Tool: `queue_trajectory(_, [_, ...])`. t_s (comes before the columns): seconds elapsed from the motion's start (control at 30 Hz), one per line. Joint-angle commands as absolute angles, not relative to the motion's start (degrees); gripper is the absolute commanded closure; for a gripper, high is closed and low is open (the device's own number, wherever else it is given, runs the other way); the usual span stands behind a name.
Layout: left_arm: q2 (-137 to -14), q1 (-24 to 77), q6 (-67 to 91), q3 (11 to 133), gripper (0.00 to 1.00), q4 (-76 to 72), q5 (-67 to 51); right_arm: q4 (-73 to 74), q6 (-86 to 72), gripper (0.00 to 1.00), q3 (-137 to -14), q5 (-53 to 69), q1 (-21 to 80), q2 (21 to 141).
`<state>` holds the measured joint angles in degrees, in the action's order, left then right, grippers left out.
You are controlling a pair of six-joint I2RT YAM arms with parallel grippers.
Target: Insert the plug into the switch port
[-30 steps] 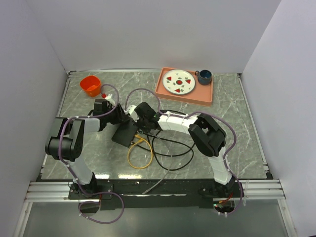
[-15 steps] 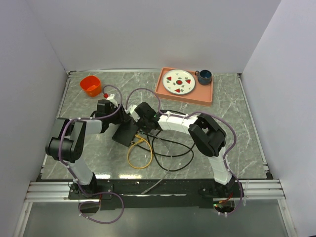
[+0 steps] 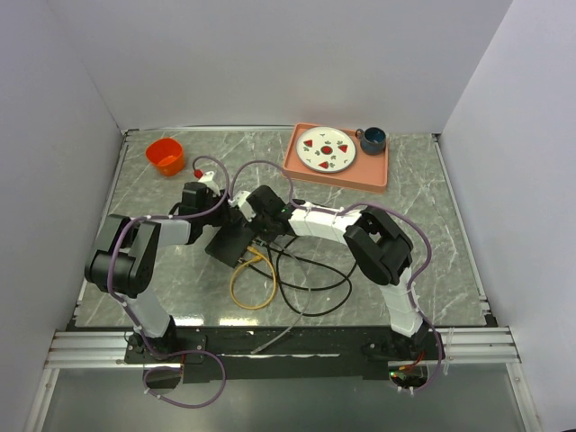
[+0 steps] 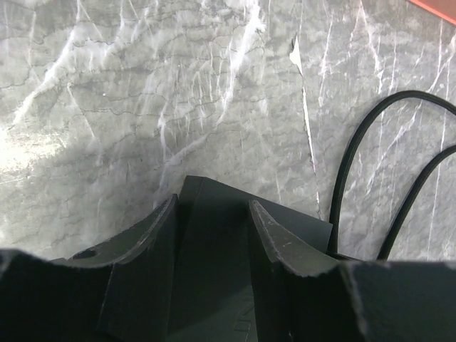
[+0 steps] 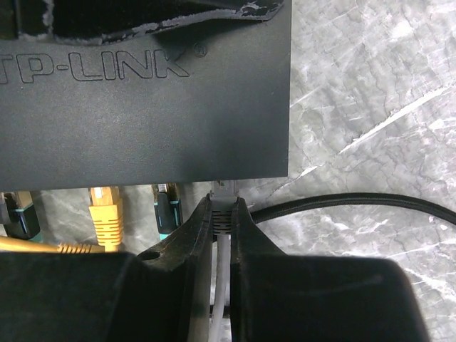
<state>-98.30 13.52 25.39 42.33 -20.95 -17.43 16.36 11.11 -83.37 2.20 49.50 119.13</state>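
When we look from the top, the left arm [image 3: 166, 229] has slid a little closer to the box [image 3: 229, 243], and the box has turned a tiny bit. We think the arm is holding the box steady so the plug can go in. The orange cup [image 3: 165, 155] looks empty. The pink tray [image 3: 360, 173] holds a plate [image 3: 327, 149] with red bits on it, and a blue mug [image 3: 372, 139]; we cannot see into the mug.

From the left wrist, the left gripper [image 4: 212, 206] has its fingers [image 4: 142, 242] apart, with the box's edge between them. They seem to squeeze it.

From the right wrist, the right gripper [image 5: 222, 203] has its fingers [image 5: 192, 235] pinched tight on the plug [image 5: 224, 187]. The plug's tip touches the box's side, next to a black plug [image 5: 105, 214]. The port hides under the edge, so we cannot tell how deep the plug sits.
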Motion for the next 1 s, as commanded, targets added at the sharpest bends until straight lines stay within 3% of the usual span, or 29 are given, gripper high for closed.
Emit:
queue_trajectory(0.0, [-96.8, 21.4, 32.9, 38.1, 0.64, -16.4, -35.2, -6.6, 7.0, 1.00, -87.6, 4.4, 49.2, 118.7])
queue_trajectory(0.43, [-94.2, 22.6, 35.2, 36.6, 0.59, -17.0, -32.7, -10.7, 3.9, 1.00, -89.5, 7.8, 48.8, 119.8])
queue_trajectory(0.8, [-94.8, 16.9, 31.7, 42.0, 0.25, -9.8, -25.1, -7.6, 9.8, 1.00, -81.4, 14.9, 48.6, 116.1])
queue_trajectory(0.83, [-94.6, 16.3, 31.2, 42.2, 0.24, -9.4, -23.6, -7.7, 10.2, 0.75, -80.6, 14.9, 48.6, 115.8])
queue_trajectory(0.87, [-93.7, 15.7, 30.9, 42.4, 0.20, -8.6, -23.1, -8.9, 10.4, 0.60, -79.8, 14.9, 48.4, 114.8])
queue_trajectory(0.97, [-91.5, 13.8, 30.0, 43.7, 0.12, -7.0, -20.7, -9.1, 10.3, 0.45, -77.9, 14.2, 48.4, 113.4])
